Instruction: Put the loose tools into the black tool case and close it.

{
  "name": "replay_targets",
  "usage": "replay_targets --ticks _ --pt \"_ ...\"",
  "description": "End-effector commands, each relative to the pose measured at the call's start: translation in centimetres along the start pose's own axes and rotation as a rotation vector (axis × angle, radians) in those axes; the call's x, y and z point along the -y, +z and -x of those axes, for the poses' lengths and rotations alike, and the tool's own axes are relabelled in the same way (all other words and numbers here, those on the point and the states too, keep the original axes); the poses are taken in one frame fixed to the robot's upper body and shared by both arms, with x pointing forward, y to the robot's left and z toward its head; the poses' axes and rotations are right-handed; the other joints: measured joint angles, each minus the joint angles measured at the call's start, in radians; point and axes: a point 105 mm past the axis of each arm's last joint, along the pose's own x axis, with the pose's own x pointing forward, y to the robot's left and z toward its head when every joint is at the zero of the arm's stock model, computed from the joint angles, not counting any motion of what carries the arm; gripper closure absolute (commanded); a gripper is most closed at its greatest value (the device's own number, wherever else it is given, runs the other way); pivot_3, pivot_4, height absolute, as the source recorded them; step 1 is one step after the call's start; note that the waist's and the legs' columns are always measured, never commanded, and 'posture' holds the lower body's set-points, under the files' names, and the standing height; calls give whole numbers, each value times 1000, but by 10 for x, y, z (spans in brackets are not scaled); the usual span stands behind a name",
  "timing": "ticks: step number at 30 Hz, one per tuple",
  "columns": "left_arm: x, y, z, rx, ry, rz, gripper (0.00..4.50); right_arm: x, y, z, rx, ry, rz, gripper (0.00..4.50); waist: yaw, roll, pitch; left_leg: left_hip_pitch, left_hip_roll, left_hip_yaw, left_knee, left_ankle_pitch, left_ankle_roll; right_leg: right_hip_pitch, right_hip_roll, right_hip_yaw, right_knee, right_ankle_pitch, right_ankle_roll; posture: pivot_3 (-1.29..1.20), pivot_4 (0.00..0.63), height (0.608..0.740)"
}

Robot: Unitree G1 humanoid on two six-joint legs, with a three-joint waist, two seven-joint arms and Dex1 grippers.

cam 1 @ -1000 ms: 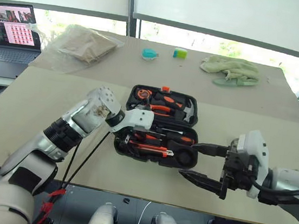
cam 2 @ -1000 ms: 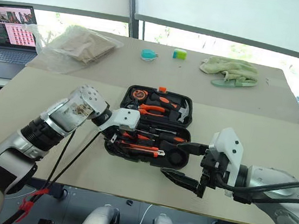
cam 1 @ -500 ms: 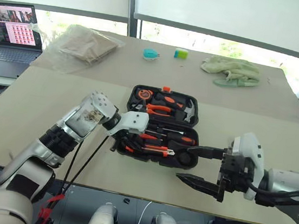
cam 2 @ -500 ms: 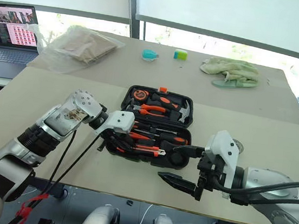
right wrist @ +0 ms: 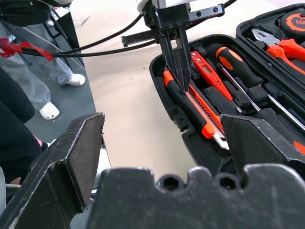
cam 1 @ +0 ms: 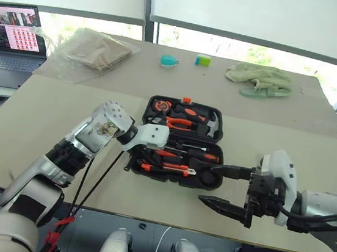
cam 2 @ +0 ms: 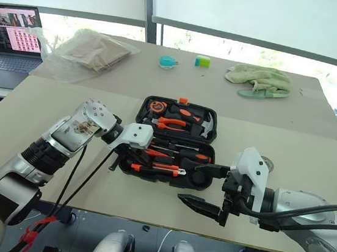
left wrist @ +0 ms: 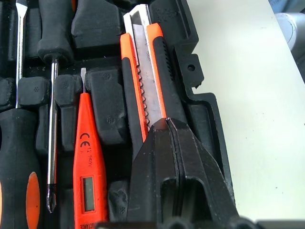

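Pressing on the utility knife [left wrist: 145,81] in the open tool case [cam 1: 208,181], the left gripper [left wrist: 167,125] had its fingers pinched together, tips on the knife's back. From the right wrist, the right gripper [cam 1: 230,187] hung wide and empty beside the case. A firm, straight push should seat the knife flat before the lid swings.

Black tool case [cam 1: 209,181] on beige table [cam 1: 45,129]; orange-and-black utility knife [left wrist: 145,81]; all-orange slim screwdriver [left wrist: 86,176]; pale green cloth [cam 1: 259,78].

Head stereo pair looking down, wrist cameras close, all sharing the tool case [cam 1: 182,143]
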Motion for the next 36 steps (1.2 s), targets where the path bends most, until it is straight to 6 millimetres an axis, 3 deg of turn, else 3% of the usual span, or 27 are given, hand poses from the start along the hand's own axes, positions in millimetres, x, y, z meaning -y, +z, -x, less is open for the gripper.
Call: replay_targets --ticks 1,9,19,25,29,32,36 --pt "3 -11 -10 -120 -27 -79 4464 1 8 1 35 -8 24 0 0 0 0 0 0 0 0 0 0 0 0 0 0 0 0 0 150 740" --pt "2 -18 -23 -153 -40 -119 4464 3 8 0 43 -20 16 0 2 2 -2 13 0 2 -1 0 0 15 0 -1 -5 0 0 0 150 740" --pt "11 -30 -40 -183 -73 -121 4464 2 5 0 38 -22 8 0 3 6 -5 18 0 2 -2 0 0 22 0 -1 -7 0 0 0 150 740" --pt "2 -35 -47 -204 -46 -127 4464 4 6 0 39 -20 9 0 8 13 -14 21 0 1 -3 -1 1 30 -1 -2 -15 -1 0 0 150 740" --pt "-8 -18 -30 -119 -22 -49 4464 3 6 -1 37 -16 9 0 13 15 -16 21 -1 2 -2 1 2 31 -2 -1 -16 -2 -2 0 150 740" --pt "-15 4 -5 15 -1 31 4464 6 4 1 25 -36 16 0 3 15 -16 19 -1 1 -2 1 3 29 -2 -1 -17 -2 -2 0 150 740" --pt "-19 37 33 259 31 92 3371 11 4 8 25 -87 18 0 -4 14 -14 11 0 -2 -3 1 3 20 0 0 -15 1 2 0 150 740"
